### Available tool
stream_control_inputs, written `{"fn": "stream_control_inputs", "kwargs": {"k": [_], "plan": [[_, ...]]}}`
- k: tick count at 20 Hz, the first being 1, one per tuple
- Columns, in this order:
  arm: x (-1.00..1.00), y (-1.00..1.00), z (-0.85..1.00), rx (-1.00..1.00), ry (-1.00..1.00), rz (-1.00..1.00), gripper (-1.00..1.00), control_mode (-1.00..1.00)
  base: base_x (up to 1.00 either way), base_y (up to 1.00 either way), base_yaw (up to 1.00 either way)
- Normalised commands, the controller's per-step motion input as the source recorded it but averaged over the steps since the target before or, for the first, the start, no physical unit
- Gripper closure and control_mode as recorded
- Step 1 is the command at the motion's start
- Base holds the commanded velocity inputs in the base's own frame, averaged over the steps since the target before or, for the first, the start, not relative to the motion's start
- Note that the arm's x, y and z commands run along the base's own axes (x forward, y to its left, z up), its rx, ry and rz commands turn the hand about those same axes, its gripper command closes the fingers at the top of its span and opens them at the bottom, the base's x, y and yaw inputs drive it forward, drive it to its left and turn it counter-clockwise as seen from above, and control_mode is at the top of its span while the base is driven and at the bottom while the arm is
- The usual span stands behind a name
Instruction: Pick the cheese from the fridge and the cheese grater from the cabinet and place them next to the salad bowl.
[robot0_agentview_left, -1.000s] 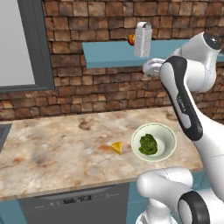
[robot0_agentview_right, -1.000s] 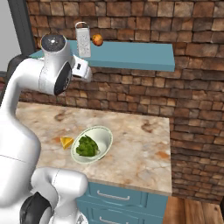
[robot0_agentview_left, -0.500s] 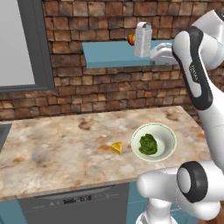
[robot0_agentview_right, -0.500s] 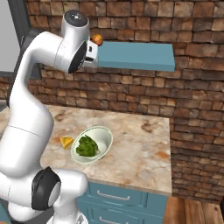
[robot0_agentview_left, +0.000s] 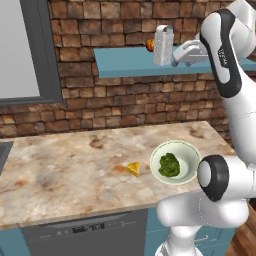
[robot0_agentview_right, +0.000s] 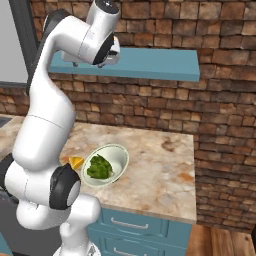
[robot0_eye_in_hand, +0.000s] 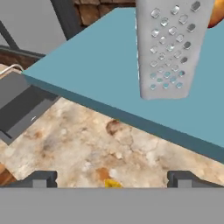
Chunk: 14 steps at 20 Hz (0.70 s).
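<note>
Round cream salad bowl (robot0_agentview_left: 176, 161) on the marbled counter (robot0_agentview_left: 60, 170), holding green leafy salad (robot0_agentview_left: 169, 165). Small yellow cheese (robot0_agentview_left: 133, 169) wedge just beside the bowl, on the counter. Silvery cheese grater (robot0_agentview_left: 163, 46) upright on the teal cabinet (robot0_agentview_left: 125, 62) shelf board, a small red-orange fruit (robot0_agentview_left: 149, 45) close behind it. Gripper (robot0_eye_in_hand: 112, 178) raised level with the shelf, near the grater, jaws spread wide apart, gripping nothing.

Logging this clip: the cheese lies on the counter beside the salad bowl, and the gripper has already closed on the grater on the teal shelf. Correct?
Not quite. The gripper is open and short of the cheese grater, as the hand view shows. The cheese does lie beside the salad bowl, and the grater stands on the teal shelf.
</note>
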Motion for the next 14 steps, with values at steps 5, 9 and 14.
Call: {"fn": "stream_control_inputs", "kwargs": {"k": [5,9,14], "plan": [[0.33,0.00,0.08,-0.05,-0.01,0.00,-1.00,-1.00,0.00,0.00,0.00],[0.14,0.00,-0.01,0.00,-0.01,0.00,-1.00,-1.00,0.00,0.00,0.00],[0.12,0.00,0.00,-0.03,-0.10,0.00,-1.00,-1.00,0.00,0.00,0.00]]}}
